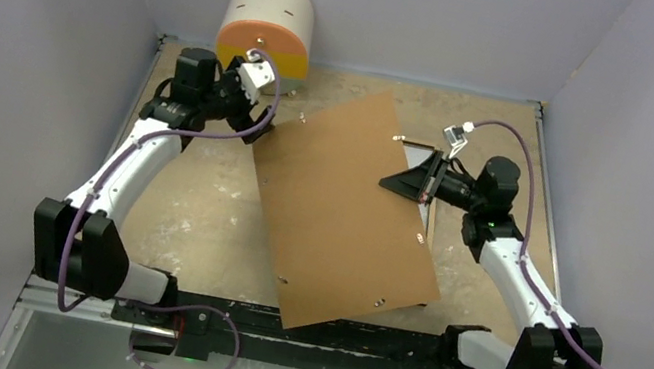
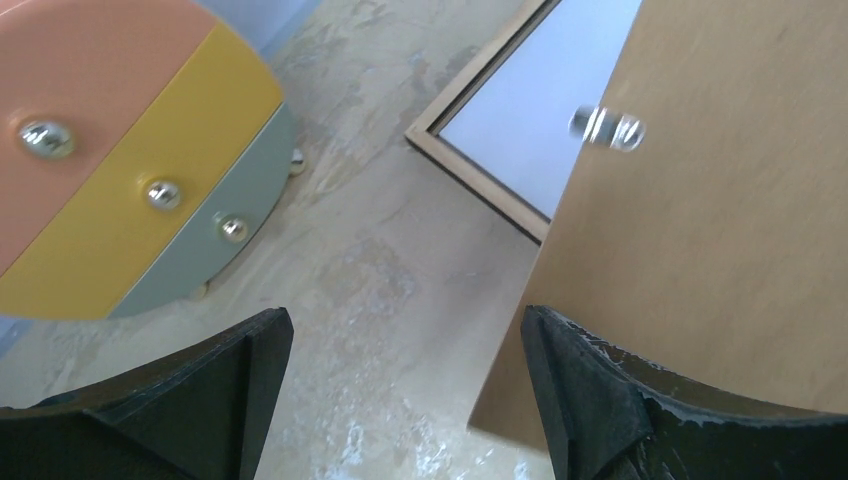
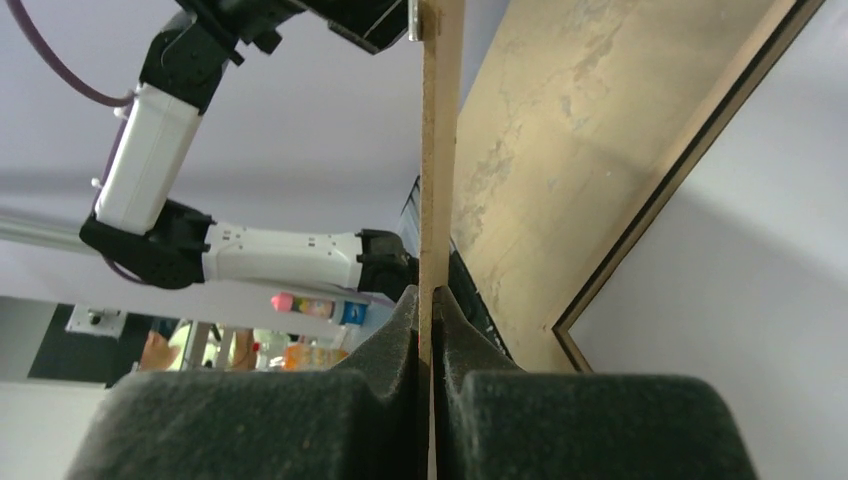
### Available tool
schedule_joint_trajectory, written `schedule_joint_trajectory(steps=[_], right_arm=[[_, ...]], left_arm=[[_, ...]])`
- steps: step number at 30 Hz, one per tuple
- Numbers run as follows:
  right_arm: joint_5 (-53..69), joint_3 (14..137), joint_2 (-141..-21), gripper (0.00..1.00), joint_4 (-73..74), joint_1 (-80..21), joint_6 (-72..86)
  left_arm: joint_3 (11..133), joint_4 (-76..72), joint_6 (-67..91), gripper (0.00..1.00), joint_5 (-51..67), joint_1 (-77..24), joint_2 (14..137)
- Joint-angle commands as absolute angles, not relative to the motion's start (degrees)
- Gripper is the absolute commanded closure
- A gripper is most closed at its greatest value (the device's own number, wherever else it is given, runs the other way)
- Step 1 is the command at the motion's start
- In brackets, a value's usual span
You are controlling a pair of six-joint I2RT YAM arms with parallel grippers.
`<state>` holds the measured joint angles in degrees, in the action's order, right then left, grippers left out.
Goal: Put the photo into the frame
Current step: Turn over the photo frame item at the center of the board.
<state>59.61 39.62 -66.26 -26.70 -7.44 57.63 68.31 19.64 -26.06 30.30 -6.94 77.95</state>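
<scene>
**Brown backing board [image 1: 344,208] pinched on edge over the frame [image 2: 475,183]**

Clenched tight on the board's right edge with the right hand [image 3: 432,310], that side lifted off the bench [image 1: 200,193]. Hiding most of the frame, flat on the bench underneath. Peeking out past the board: only parts of the light-wood rim and a strip of glass. Released wide at the left hand [image 2: 405,400], grasping nothing, just beside the board's far-left corner. Beyond that hand, by the back wall: a rounded drawer box [image 1: 267,27] banded orange, yellow and grey, with metal knobs. On the board's upper face, near its far edge: one small metal tab [image 2: 607,128].
</scene>
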Motion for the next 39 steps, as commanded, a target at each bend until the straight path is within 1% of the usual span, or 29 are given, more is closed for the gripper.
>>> schedule_joint_trajectory(steps=[1,4,23,30,39], right_arm=[[62.0,40.1,-67.3,1.00,-31.7,-10.6,59.1],[62.2,39.5,-68.1,1.00,-32.6,-11.6,59.8],[60.6,38.0,-72.4,1.00,-44.2,-15.5,67.8],[59.6,38.3,-74.3,1.00,-45.0,-19.2,67.6],[58.4,38.2,-75.2,1.00,-44.6,-19.5,67.6]], left_arm=[[70.7,15.2,-24.3,0.11,27.7,-9.5,79.7],[71.1,14.5,-24.8,0.10,25.6,-9.6,80.2],[70.7,18.4,-25.9,0.09,28.7,-11.0,79.3],[71.2,18.3,-26.5,0.09,28.4,-11.4,79.6],[71.4,19.2,-26.1,0.09,29.2,-11.5,78.9]])
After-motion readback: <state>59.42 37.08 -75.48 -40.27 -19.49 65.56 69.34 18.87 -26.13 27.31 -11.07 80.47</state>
